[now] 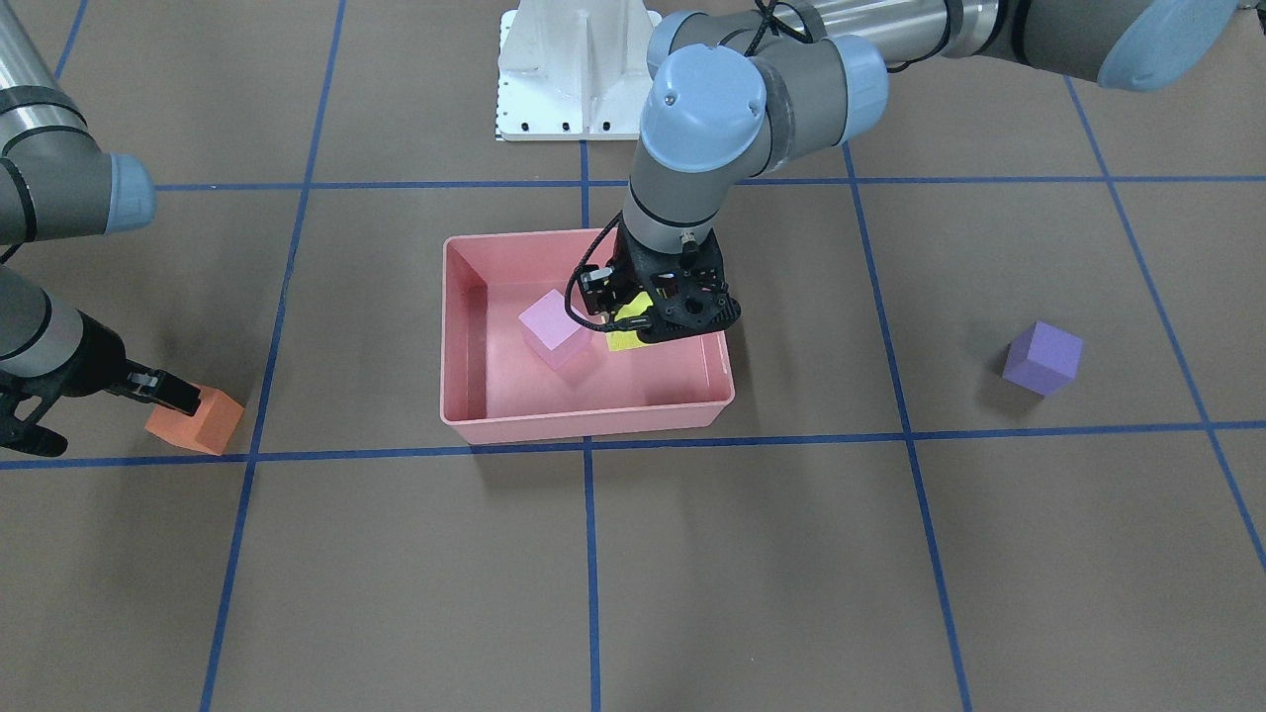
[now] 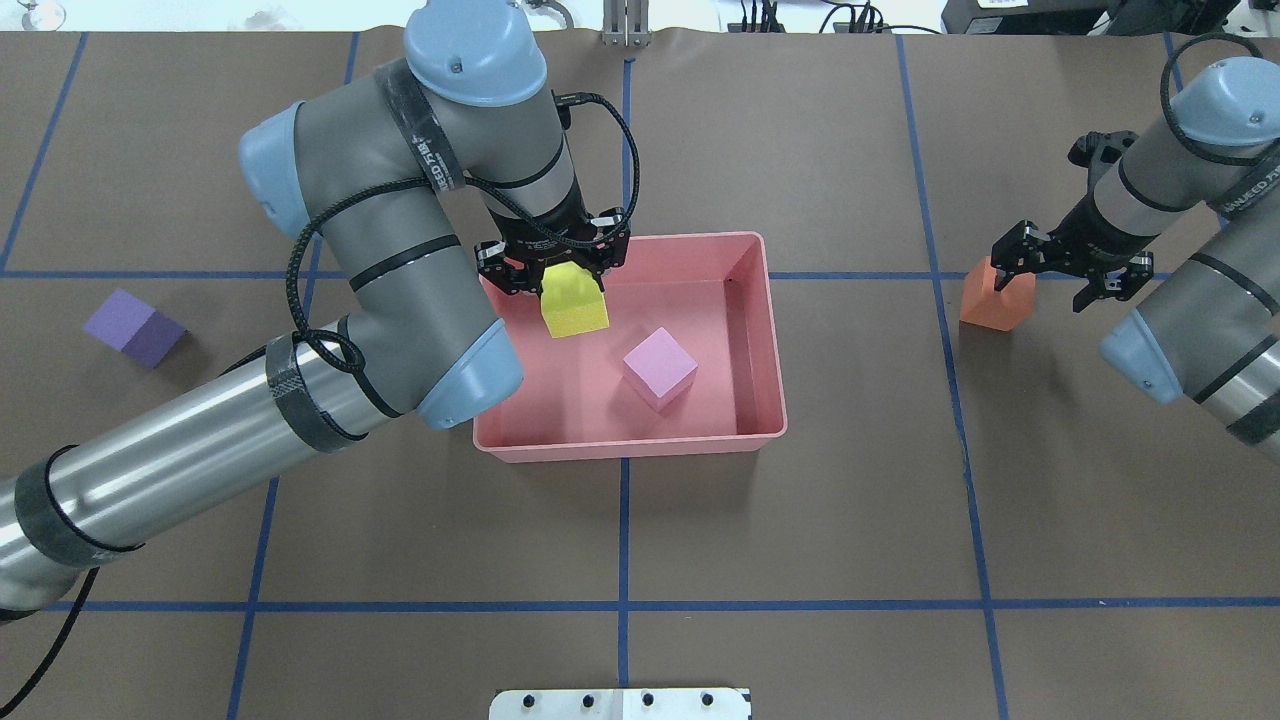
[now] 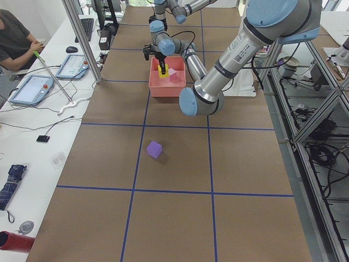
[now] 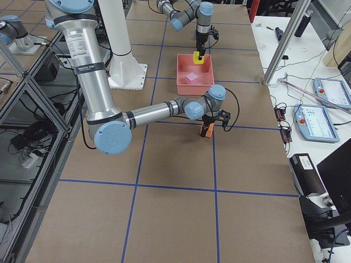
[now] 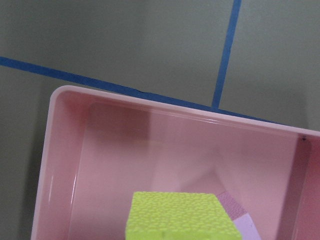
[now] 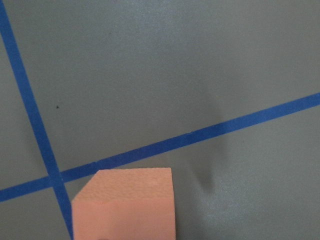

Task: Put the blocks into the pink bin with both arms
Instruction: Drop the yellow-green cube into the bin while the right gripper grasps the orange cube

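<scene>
The pink bin (image 2: 630, 448) sits mid-table with the light pink block (image 2: 660, 367) lying inside. My left gripper (image 2: 552, 262) is shut on the yellow block (image 2: 574, 302) and holds it above the bin's floor near the far left corner; the block also shows in the left wrist view (image 5: 180, 215). My right gripper (image 2: 1055, 275) is open and hangs just over the orange block (image 2: 995, 295), which rests on the table right of the bin, with one finger by the block. The purple block (image 2: 135, 327) lies on the table far to the left.
The brown table cover carries blue tape grid lines (image 2: 622, 530). The white pedestal base (image 1: 579, 69) stands in front of the bin on the robot's side. Desks with tablets (image 3: 32, 87) and a seated person (image 3: 16, 38) line the far side of the table.
</scene>
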{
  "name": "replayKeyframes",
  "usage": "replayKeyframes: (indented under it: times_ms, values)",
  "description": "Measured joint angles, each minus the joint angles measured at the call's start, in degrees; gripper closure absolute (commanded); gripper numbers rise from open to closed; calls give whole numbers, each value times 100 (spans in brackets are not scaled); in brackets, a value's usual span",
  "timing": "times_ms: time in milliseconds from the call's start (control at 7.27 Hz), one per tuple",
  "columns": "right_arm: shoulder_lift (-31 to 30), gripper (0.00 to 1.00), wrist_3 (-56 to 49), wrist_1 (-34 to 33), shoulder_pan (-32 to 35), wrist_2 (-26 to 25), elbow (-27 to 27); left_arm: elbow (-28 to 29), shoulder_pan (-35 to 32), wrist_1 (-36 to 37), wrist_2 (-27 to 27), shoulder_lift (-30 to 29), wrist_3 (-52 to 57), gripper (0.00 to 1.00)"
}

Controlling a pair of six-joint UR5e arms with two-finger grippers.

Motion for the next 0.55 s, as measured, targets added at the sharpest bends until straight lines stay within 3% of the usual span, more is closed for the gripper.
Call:
replayKeyframes:
  times_ms: [413,550]
  values:
    - [-86,1,-14,1,7,-2,328,-11,44,1,42,71,0,97]
    - [-107,1,-14,1,3,-22,319,-11,107,3,117,94,0,51]
